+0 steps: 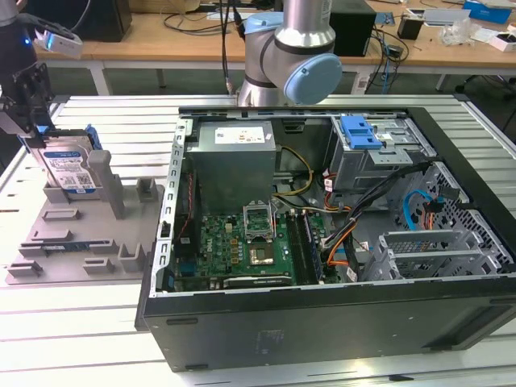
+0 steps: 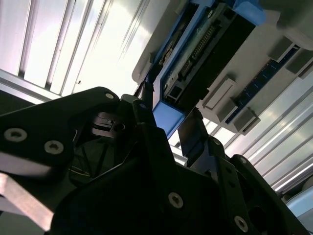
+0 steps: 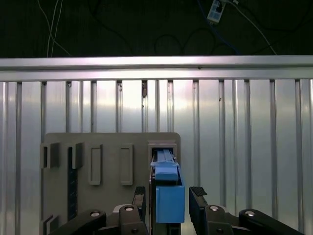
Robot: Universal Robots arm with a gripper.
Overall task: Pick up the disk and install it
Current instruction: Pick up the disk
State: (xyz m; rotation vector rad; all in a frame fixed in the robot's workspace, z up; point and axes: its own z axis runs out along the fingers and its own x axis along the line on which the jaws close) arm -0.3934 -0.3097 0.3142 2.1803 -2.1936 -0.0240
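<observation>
The disk (image 1: 68, 169), a silver-grey drive with a white-and-blue label in a blue bracket, stands on edge in a slot of the grey holder (image 1: 81, 234) at the exterior view's left. My gripper (image 1: 36, 129) hangs right over its top edge. In the first wrist view the gripper (image 3: 167, 192) is open, its fingers (image 3: 198, 196) on either side of the disk's blue bracket (image 3: 168, 200) with a small gap on each side. In the second wrist view the gripper (image 2: 168, 115) straddles the blue end of the disk (image 2: 195, 54).
An open computer case (image 1: 322, 339) lies on the slatted metal table (image 1: 72, 330), with a grey power-supply box (image 1: 234, 157), a motherboard (image 1: 242, 242) and a drive bay holding a blue caddy (image 1: 359, 133). The arm's base (image 1: 282, 56) stands behind the case.
</observation>
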